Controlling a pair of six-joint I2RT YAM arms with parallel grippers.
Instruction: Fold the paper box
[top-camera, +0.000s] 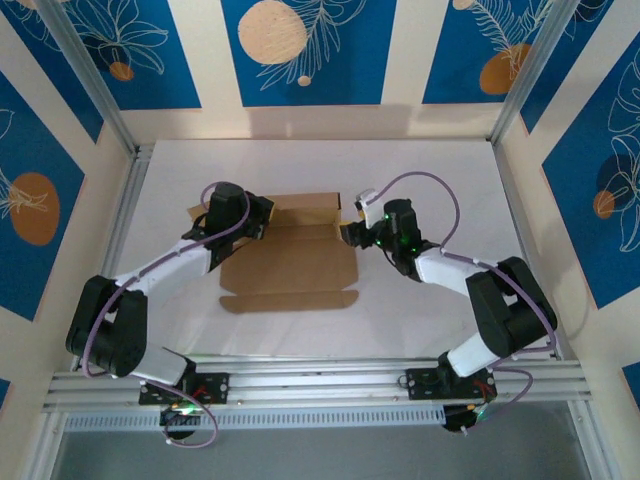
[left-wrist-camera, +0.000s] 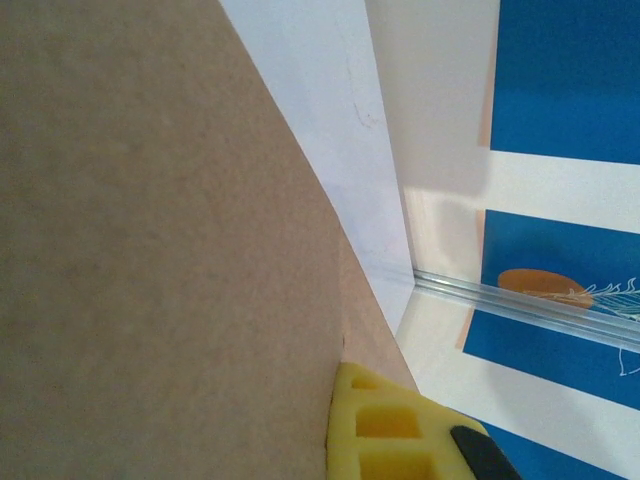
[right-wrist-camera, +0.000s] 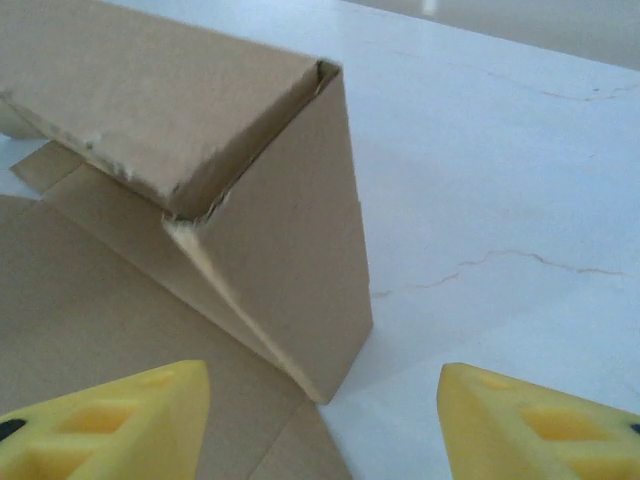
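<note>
While the left claw (top-camera: 258, 216) is closed on the far left corner of the paper box (top-camera: 290, 265), the right claw (top-camera: 350, 231) stands open at the right end of the box and holds nothing. The box lies around the middle of the table (top-camera: 420, 170), a little to the left. Its base is flat, its far wall is raised, and a long flap with rounded ends lies toward the near edge. From the left wrist, a brown panel stands tight against one yellow finger (left-wrist-camera: 385, 425), and the other finger is hidden behind that panel. From the right wrist, the two yellow fingers (right-wrist-camera: 130, 420) are wide apart. One hangs over the flat cardboard and the other over the bare table. The raised corner of the box is just ahead between them, not touched.
</note>
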